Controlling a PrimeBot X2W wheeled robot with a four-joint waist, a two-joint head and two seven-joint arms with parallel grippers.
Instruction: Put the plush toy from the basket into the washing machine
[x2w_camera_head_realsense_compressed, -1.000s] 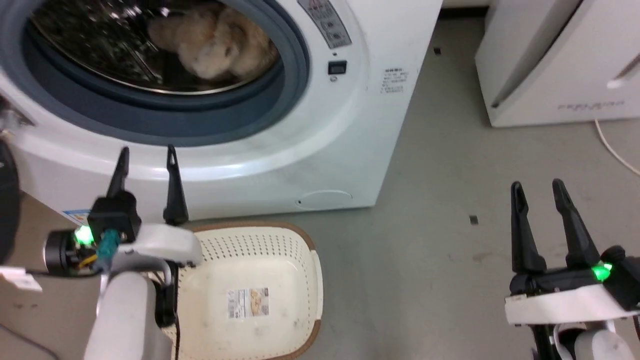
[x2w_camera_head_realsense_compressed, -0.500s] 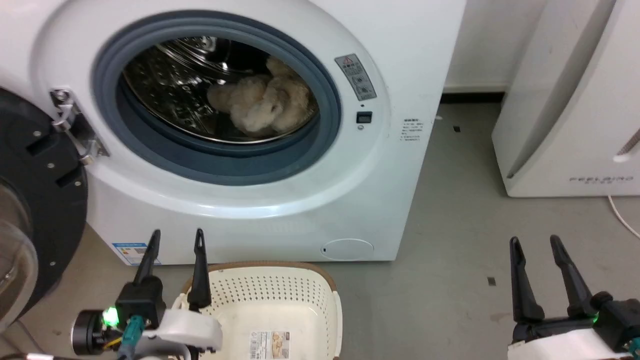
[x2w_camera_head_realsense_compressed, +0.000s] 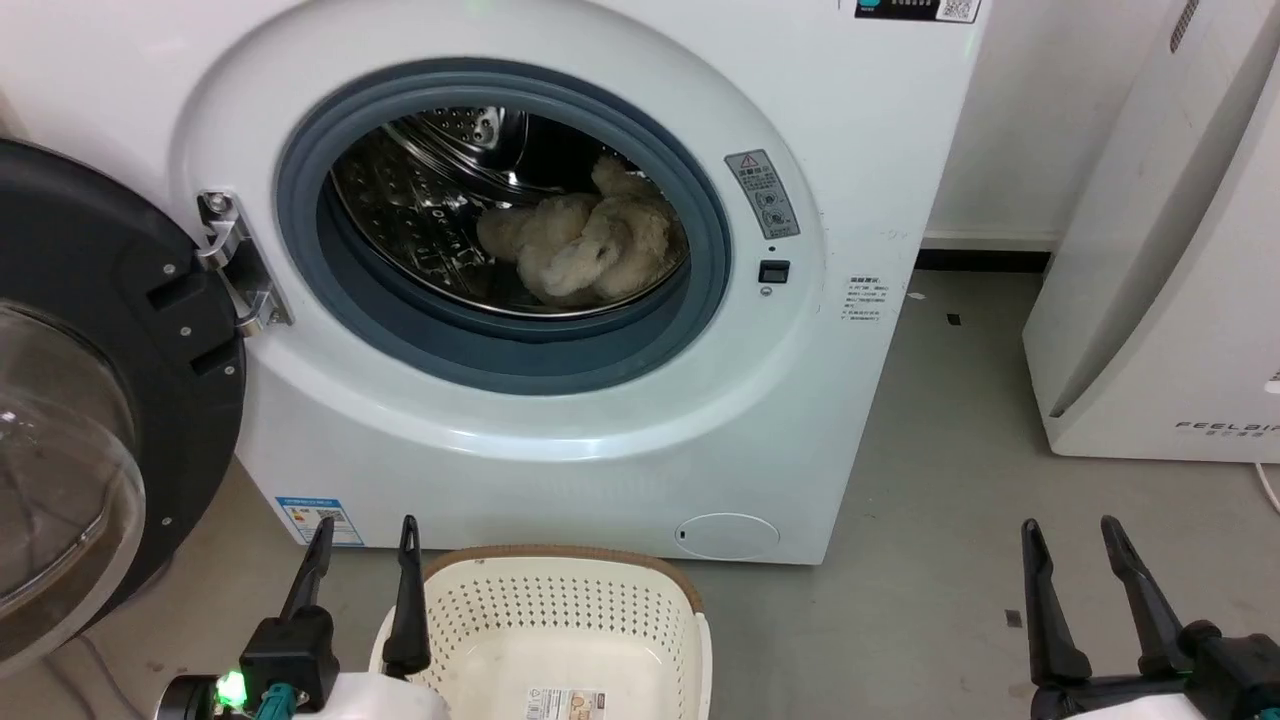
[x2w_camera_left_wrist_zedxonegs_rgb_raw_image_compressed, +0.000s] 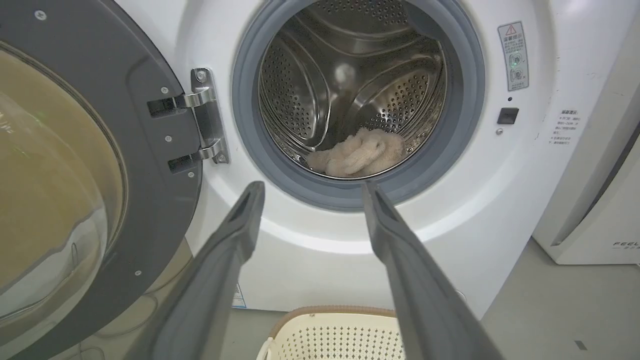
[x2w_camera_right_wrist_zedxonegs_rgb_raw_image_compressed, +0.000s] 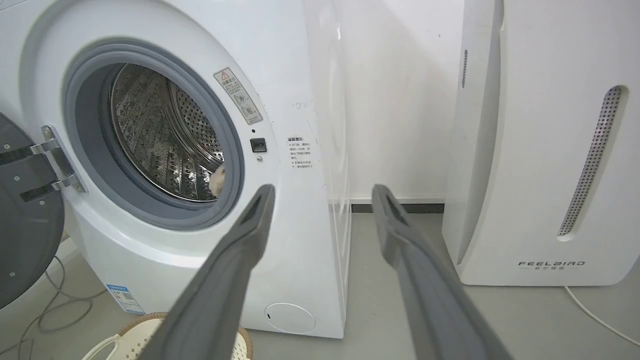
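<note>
The cream-beige plush toy (x2w_camera_head_realsense_compressed: 585, 250) lies inside the steel drum of the white washing machine (x2w_camera_head_realsense_compressed: 560, 420), low at the drum's right; it also shows as the plush toy (x2w_camera_left_wrist_zedxonegs_rgb_raw_image_compressed: 357, 157) and a sliver of plush toy (x2w_camera_right_wrist_zedxonegs_rgb_raw_image_compressed: 218, 181). The black-framed door (x2w_camera_head_realsense_compressed: 90, 400) stands swung open to the left. The cream basket (x2w_camera_head_realsense_compressed: 570, 630) sits on the floor before the washer with nothing in it but its label. My left gripper (x2w_camera_head_realsense_compressed: 365, 530) is open beside the basket's left rim, fingers empty. My right gripper (x2w_camera_head_realsense_compressed: 1072, 530) is open over bare floor at the lower right.
A white FEELBIRD appliance (x2w_camera_head_realsense_compressed: 1170, 300) stands right of the washer, with a strip of grey floor (x2w_camera_head_realsense_compressed: 930, 520) between them. A white cable (x2w_camera_right_wrist_zedxonegs_rgb_raw_image_compressed: 595, 312) runs from it along the floor. Grey cables (x2w_camera_right_wrist_zedxonegs_rgb_raw_image_compressed: 45, 310) lie under the open door.
The head camera has tilted up, so the washer opening, door and basket slid down the picture. Both grippers stay open and empty, now lower in view. The toy has not moved in the drum.
</note>
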